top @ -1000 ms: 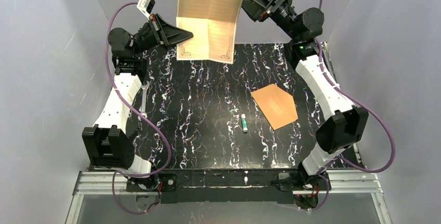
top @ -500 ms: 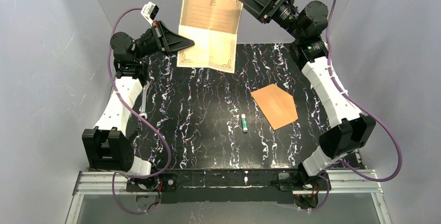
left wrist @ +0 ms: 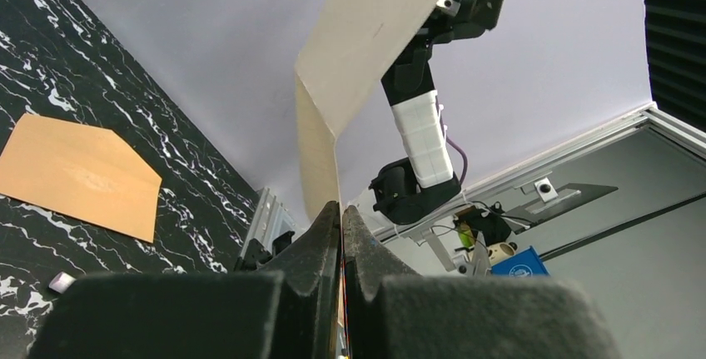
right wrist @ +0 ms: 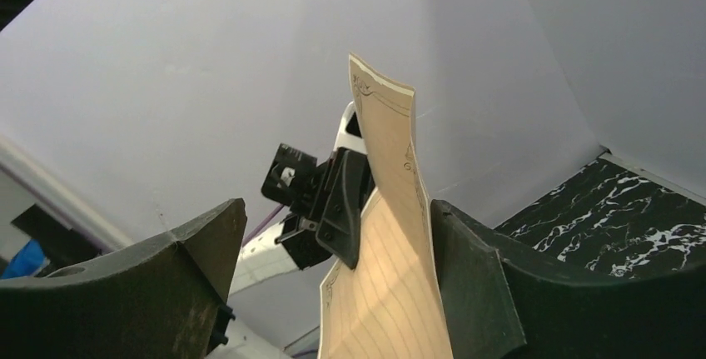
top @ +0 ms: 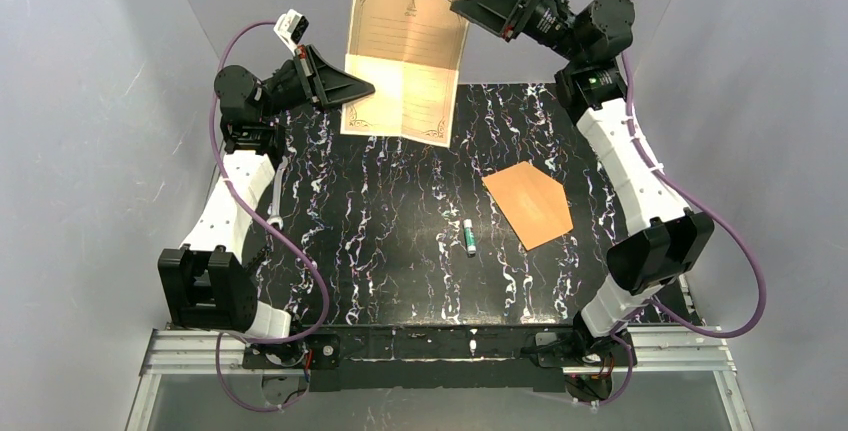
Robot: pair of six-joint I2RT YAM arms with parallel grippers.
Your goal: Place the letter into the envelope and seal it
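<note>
The letter (top: 405,56), cream with a dark ornate border, hangs upright in the air over the mat's far edge, creased across its middle. My left gripper (top: 370,88) is shut on its lower left edge; in the left wrist view the sheet (left wrist: 366,34) rises out of the closed jaws (left wrist: 341,209). My right gripper (top: 458,6) is open at the sheet's upper right corner. In the right wrist view the letter (right wrist: 391,292) stands between the spread fingers (right wrist: 337,209), next to the right-hand one. The orange envelope (top: 528,203) lies flat on the mat's right side (left wrist: 79,176).
A small glue stick (top: 469,237) lies on the black marbled mat (top: 380,251), left of the envelope. A wrench (top: 277,191) rests by the left arm at the mat's left edge. Grey walls close in the far side and both sides.
The right gripper's jaws have spread wider around the letter's top corner and the arm has shifted slightly. The letter has sunk a little, still held by the left gripper.
</note>
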